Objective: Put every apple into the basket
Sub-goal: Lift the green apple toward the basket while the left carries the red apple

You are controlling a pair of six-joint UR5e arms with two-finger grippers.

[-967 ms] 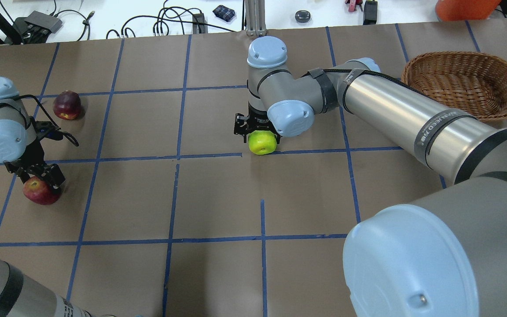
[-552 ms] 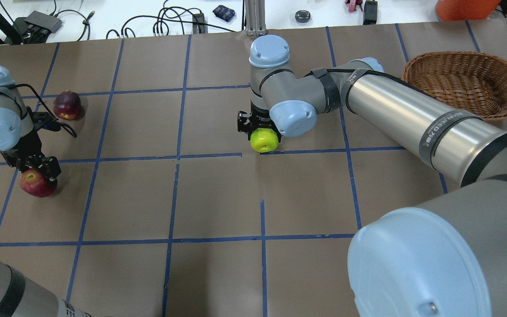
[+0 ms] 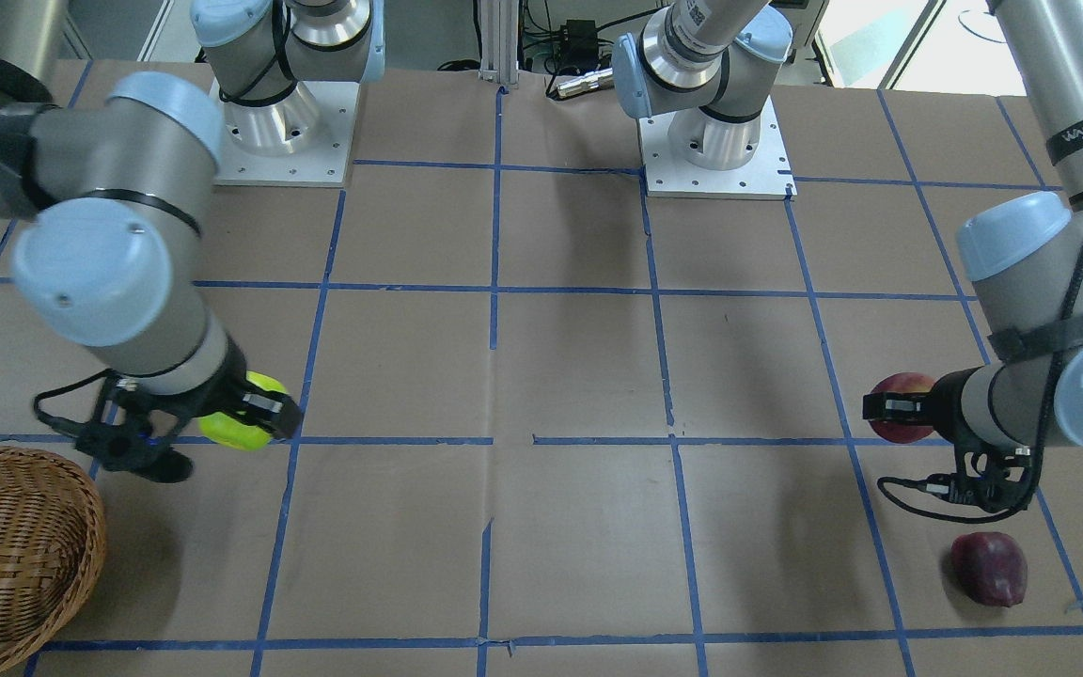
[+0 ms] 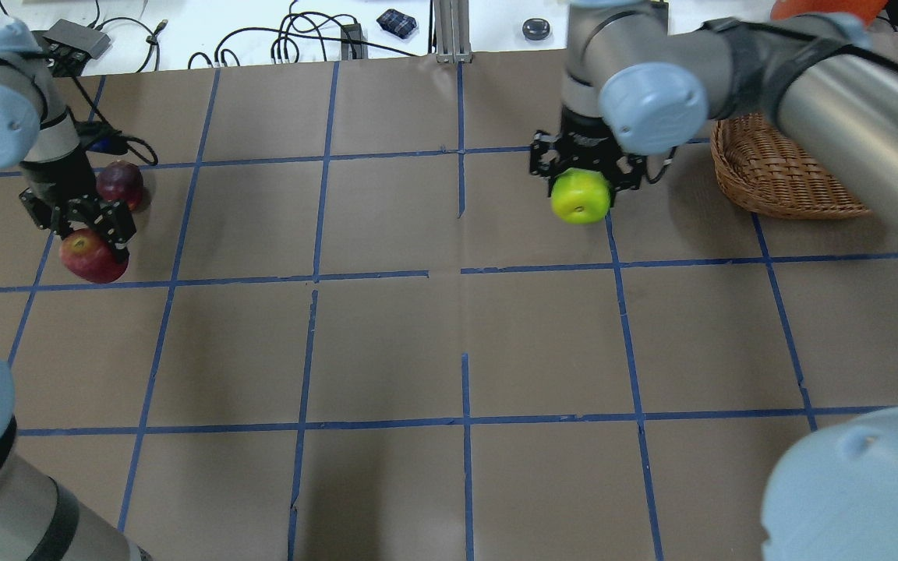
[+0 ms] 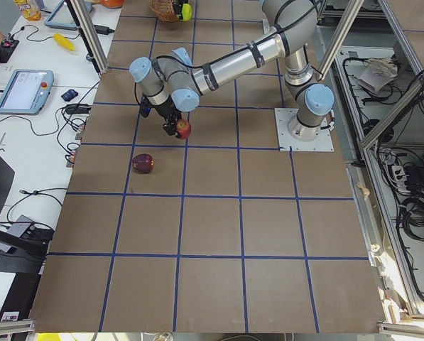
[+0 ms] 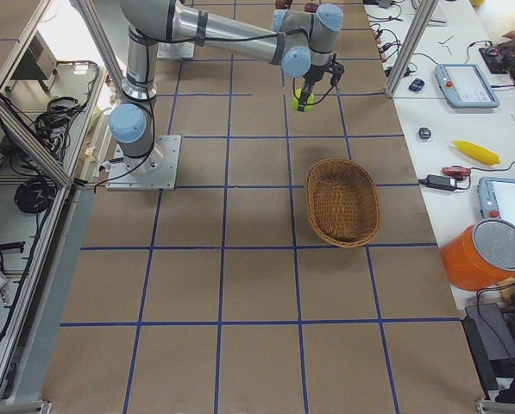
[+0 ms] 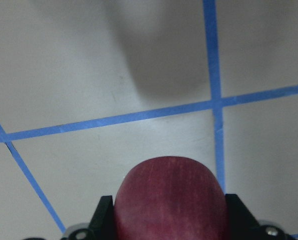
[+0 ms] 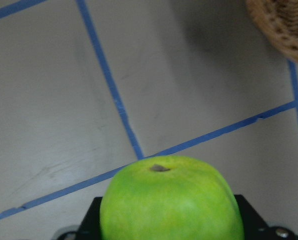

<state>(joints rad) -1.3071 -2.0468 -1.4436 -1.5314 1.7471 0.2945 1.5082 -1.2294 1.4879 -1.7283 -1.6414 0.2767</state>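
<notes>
My right gripper (image 4: 580, 187) is shut on the lime green apple (image 4: 580, 196) and holds it above the table, left of the wicker basket (image 4: 768, 175). The green apple also shows in the front view (image 3: 236, 423), the right wrist view (image 8: 171, 200) and the exterior right view (image 6: 304, 97). My left gripper (image 4: 86, 238) is shut on the red apple (image 4: 93, 255), lifted off the table; it also shows in the front view (image 3: 901, 406) and the left wrist view (image 7: 169, 200). The dark maroon apple (image 4: 121, 183) lies on the table just beyond it, also in the front view (image 3: 989, 568).
The basket (image 3: 6, 555) holds nothing that I can see and sits at the table's far right (image 6: 342, 202). Cables and small devices (image 4: 301, 39) lie on the white bench beyond the table's far edge. Blue tape lines grid the brown table.
My right gripper has carried the green apple up and to the right, close to the basket. My left gripper has lifted the red apple and moved it away from me, beside the maroon apple.
</notes>
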